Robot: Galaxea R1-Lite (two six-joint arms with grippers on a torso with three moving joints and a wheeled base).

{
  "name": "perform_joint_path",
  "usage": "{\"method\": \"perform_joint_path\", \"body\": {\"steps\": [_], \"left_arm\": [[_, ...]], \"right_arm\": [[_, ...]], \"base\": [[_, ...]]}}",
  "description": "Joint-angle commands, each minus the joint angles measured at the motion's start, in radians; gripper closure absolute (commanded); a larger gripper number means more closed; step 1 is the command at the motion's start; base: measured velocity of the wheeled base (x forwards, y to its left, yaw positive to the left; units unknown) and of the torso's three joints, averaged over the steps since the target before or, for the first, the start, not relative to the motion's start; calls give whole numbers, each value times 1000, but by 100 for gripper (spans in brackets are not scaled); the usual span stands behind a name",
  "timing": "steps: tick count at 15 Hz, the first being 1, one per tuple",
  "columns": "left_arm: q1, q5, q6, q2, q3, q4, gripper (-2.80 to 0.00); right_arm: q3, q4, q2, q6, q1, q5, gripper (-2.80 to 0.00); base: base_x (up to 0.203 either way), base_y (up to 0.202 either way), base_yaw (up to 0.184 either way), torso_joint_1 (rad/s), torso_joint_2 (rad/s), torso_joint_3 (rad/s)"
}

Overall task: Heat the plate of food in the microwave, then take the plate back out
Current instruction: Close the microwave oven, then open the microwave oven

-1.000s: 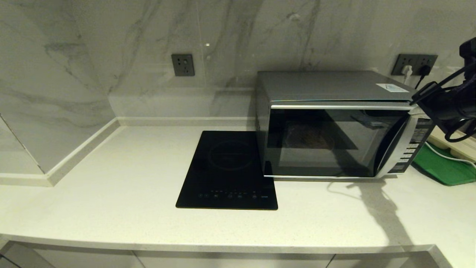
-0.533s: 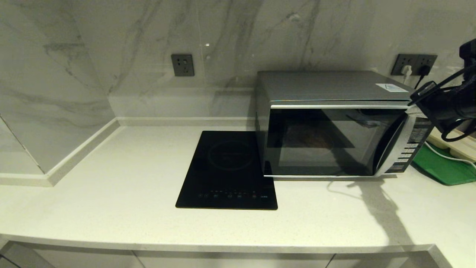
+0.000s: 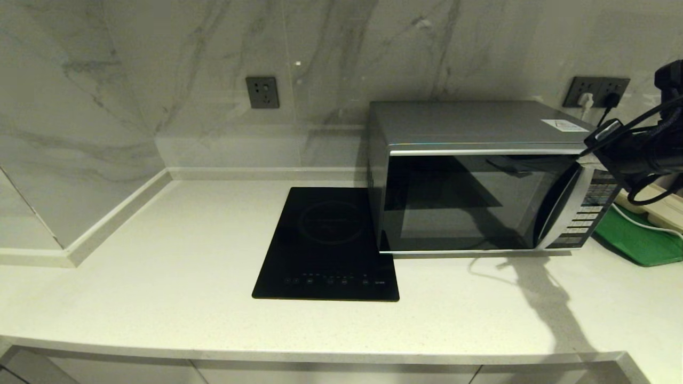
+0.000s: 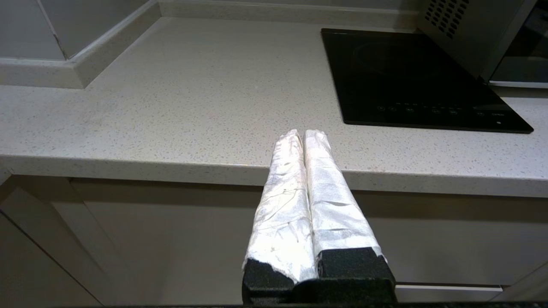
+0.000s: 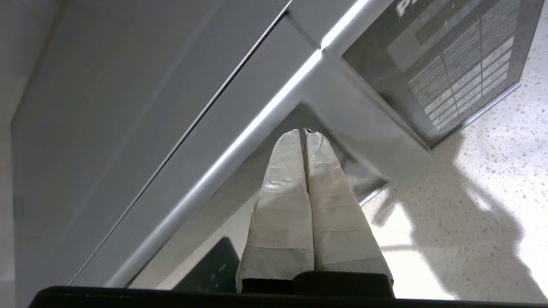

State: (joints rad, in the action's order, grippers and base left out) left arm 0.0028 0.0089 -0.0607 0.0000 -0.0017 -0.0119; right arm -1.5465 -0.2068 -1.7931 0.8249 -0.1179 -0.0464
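The silver-grey microwave (image 3: 480,176) stands on the counter with its dark glass door flush against the body. The plate of food is hidden; nothing shows through the dark glass. My right gripper (image 3: 587,153) is shut and empty, its white-wrapped fingertips (image 5: 295,141) resting against the door's upper right corner, beside the dark button panel (image 3: 589,208). In the right wrist view the microwave (image 5: 171,107) fills most of the picture, with the button panel (image 5: 454,68) off to one side. My left gripper (image 4: 304,133) is shut and empty, parked low in front of the counter's front edge.
A flat black induction hob (image 3: 328,242) lies just left of the microwave. A green tray (image 3: 635,237) and a pale power strip (image 3: 656,205) with a white cable sit to its right. Wall sockets (image 3: 262,93) are set in the marble backsplash.
The microwave door has swung the last bit shut under my right gripper. The dim shape seen through the glass has gone dark. The left arm has not moved.
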Motion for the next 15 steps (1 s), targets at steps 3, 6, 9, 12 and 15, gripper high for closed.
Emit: {"method": "perform_joint_path", "body": {"steps": [3,6,9,12,15], "left_arm": [[0,0,-1,0,0,0,0],[0,0,-1,0,0,0,0],[0,0,-1,0,0,0,0],[0,0,-1,0,0,0,0],[0,0,-1,0,0,0,0]], "right_arm": [[87,-34,116,-4,0,25,0],[119,-221,216,-58,-1,104,0],[167,-340,279,-112,-32,119,0],[219,-344,281,-108,-188,299,0],[250,-352,159,-137,-406,604,0]], "base": [[0,0,0,0,0,0],[0,0,0,0,0,0],[0,0,0,0,0,0],[0,0,0,0,0,0],[0,0,0,0,0,0]]}}
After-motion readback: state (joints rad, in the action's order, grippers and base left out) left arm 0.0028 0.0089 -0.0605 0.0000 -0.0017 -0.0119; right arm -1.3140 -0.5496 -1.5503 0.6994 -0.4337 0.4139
